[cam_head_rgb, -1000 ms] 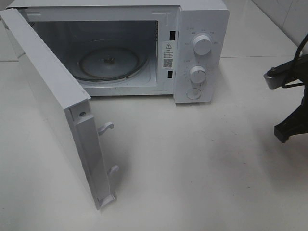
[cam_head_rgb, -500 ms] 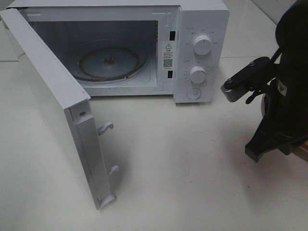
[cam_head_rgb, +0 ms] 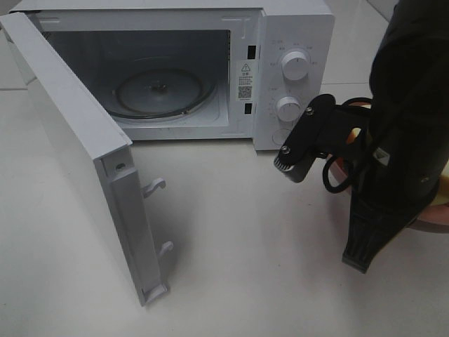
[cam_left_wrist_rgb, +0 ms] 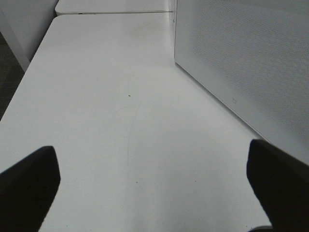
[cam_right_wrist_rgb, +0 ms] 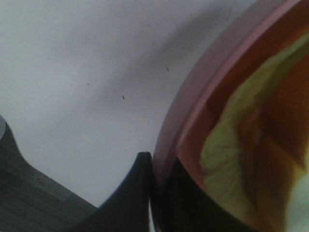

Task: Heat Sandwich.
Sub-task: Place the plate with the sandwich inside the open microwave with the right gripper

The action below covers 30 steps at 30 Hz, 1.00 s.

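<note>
- So the microwave (cam_head_rgb: 295,42) has its door (cam_head_rgb: 70,140) open, turntable (cam_head_rgb: 165,91) empty.
- Right end effector (cam_right_wrist_rgb: 157,169) pinches the pink plate (cam_right_wrist_rgb: 193,96) by its rim. The sandwich (cam_right_wrist_rgb: 227,154) rides on it, right of the microwave.
- Left end effector (cam_left_wrist_rgb: 154,188) gapes, empty.
- To do: load, shut door, start.

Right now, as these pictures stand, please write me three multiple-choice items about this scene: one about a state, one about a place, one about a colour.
1. How is the door of the microwave?
A) shut B) taken off C) open wide
2. Where is the sandwich?
A) inside the microwave B) on the plate that the right gripper clamps C) on top of the microwave
3. What colour is the plate?
A) pink B) blue C) black

Answers:
1 C: the door is swung out to the left and the cavity shows.
2 B: the right wrist view shows the sandwich on the plate, with the gripper closed on the rim.
3 A: the rim is clearly pink.
</note>
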### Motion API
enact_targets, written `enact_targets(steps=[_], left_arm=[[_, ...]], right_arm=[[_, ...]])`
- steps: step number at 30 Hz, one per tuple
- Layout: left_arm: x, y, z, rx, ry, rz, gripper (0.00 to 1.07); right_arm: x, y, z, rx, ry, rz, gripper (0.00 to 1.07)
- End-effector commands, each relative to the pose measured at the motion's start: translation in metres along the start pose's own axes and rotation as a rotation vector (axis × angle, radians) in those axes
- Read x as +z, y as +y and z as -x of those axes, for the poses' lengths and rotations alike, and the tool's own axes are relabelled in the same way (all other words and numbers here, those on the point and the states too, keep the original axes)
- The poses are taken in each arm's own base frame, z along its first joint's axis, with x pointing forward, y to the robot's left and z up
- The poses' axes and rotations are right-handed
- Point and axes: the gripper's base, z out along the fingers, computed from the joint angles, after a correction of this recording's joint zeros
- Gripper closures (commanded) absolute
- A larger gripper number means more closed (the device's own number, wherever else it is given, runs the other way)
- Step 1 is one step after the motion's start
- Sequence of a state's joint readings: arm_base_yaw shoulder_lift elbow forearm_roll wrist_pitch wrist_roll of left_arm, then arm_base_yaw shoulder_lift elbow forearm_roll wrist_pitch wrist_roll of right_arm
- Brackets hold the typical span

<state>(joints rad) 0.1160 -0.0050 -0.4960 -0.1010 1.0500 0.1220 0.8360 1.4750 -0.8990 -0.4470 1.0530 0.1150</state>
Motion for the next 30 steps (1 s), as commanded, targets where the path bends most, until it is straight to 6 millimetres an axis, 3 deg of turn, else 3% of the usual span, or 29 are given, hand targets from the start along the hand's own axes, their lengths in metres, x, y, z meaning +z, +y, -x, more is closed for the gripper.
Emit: enact_targets(steps=[1,10,13,22,30], left_arm=[[-0.002,-0.001,-0.001,-0.009,-0.032,-0.001,0.09],[-0.002,-0.001,-0.001,-0.009,-0.032,-0.001,0.09],[-0.002,-0.001,-0.001,-0.009,-0.032,-0.001,0.09],[-0.002,-0.001,-0.001,-0.009,-0.032,-0.001,0.09],[-0.002,-0.001,-0.001,-0.009,-0.032,-0.001,0.09]], right_arm=[[-0.008,0.006,-0.001,-0.061,-0.027,-0.035,1.07],[-0.026,0.035,-0.004,-0.208,-0.083,-0.014,1.07],[-0.029,0.044,-0.002,-0.366,-0.112,-0.012,1.07],[-0.031,0.047,0.003,-0.711,-0.174,-0.035,1.07],[-0.031,0.047,0.006,-0.832,-0.199,-0.057,1.07]])
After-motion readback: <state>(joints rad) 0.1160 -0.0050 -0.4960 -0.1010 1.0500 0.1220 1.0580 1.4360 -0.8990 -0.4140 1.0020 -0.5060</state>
